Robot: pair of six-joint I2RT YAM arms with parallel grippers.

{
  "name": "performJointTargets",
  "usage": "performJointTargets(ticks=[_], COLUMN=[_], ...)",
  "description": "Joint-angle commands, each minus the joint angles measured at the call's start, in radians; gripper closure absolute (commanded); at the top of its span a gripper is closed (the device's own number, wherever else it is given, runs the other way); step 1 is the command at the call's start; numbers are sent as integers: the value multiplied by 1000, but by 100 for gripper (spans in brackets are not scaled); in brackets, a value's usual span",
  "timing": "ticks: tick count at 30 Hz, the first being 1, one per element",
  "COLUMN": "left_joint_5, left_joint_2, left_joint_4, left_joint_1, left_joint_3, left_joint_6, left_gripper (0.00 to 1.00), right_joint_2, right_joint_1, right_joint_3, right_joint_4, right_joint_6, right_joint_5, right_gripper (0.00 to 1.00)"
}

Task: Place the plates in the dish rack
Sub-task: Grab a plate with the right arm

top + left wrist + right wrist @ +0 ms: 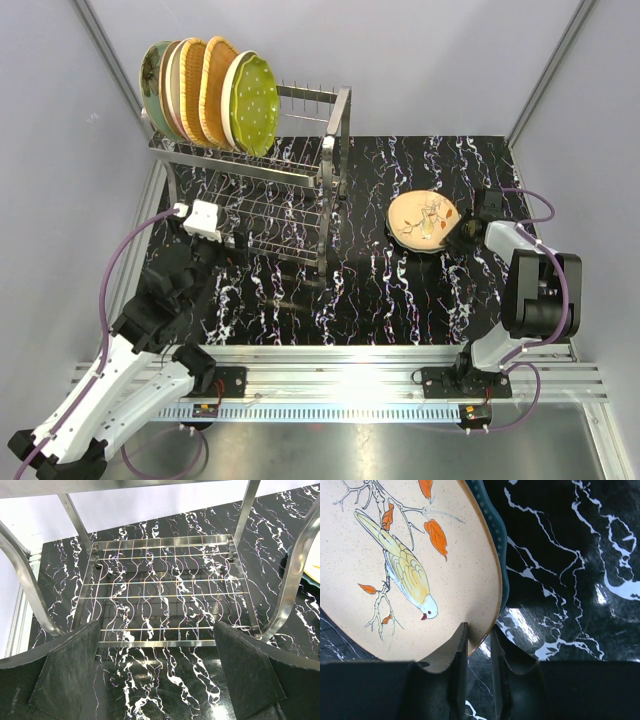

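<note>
**Right gripper pinches the bird plate; the rack waits to its far left**

Nearest the arm bases, the left gripper (157, 645) hangs released, jaws spread wide and holding nothing. It sits high against the near side of the dish rack (335, 150), and straight ahead of it is the rack's lower wire shelf (165, 590), which is bare.

Over on the other side, the right gripper (478, 630) is clenched on the near rim of the beige bird plate (420, 555). Its fingers (459, 680) stand one on the painted face and one outside the edge. The plate spreads away ahead and to the left of that gripper. It lies on a teal plate (499, 555), whose scalloped rim peeps out just to the right of the pinch. Both are down on the black marbled counter (400, 300).

Farther off, up and well to the left of the right gripper, the rack's top tier holds a row of upright plates. The lime dotted plate (255, 105) is nearest, the orange wicker plates (215, 85) stand behind it, and a mint-green plate (153, 85) is at the far end. The prongs (300, 100) beside the lime one are free.

By my reading this is the pick-up step. The next move calls for a firm hold, then lifting the bird plate off the teal one without dragging it. After that the plate must be tipped on edge, carried across and lowered between the free prongs.
</note>
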Motion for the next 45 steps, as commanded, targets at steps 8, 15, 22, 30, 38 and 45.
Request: performJointTargets(ticks=[8,15,22,30,38,45], left_joint_5=[-14,-6,-6,-3,116,266], left_joint_2=[14,18,14,20,79,132], left_joint_4=[49,47,44,29,-20,-25], left_joint_1=[-4,-3,-3,-4,-3,-4], left_joint_3=[-1,1,1,12,76,87], left_joint_6=[3,2,2,-15,-141,-301], left_gripper=[1,1,1,1,1,1], right_joint_2=[-61,-45,-89,-137,-218,-302], right_joint_1=[13,13,7,-2,-41,-56], right_joint_3=[26,40,91,142,79,-4], right_joint_4=[-136,-135,-185,-212,-204,-196], right_joint_6=[-36,-24,-16,10,47,62], right_joint_5=[41,40,46,29,9,-16], right_gripper=[94,97,100,100,100,100])
